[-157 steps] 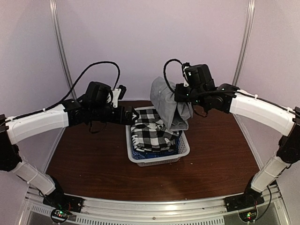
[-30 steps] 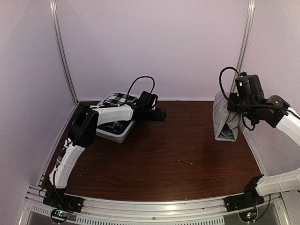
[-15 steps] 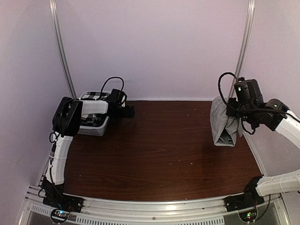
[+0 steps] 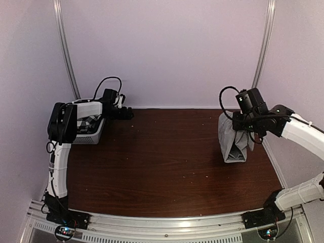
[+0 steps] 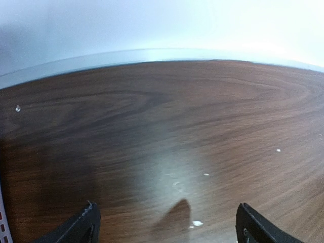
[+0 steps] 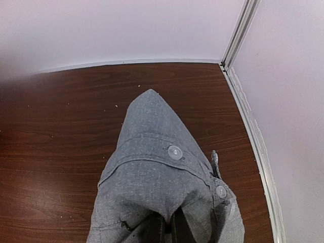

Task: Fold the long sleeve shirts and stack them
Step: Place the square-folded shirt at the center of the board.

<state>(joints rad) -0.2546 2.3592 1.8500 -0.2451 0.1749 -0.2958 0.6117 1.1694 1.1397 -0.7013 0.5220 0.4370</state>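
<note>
Tabletop (image 4: pixel 172 152): grey shirt (image 4: pixel 230 142) nearer centre, basket (image 4: pixel 91 135) seemingly leftward

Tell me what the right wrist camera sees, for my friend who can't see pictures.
A light grey shirt hangs bunched from the right gripper, which pinches its top, with two round buttons showing. Below it is the dark brown wooden table, with pale walls at the back and right.

you have nothing to read here: no text, label, brand, number or sign is legible on the grey shirt (image 4: pixel 234 142), basket (image 4: pixel 88 137) or table (image 4: pixel 167 152).
</note>
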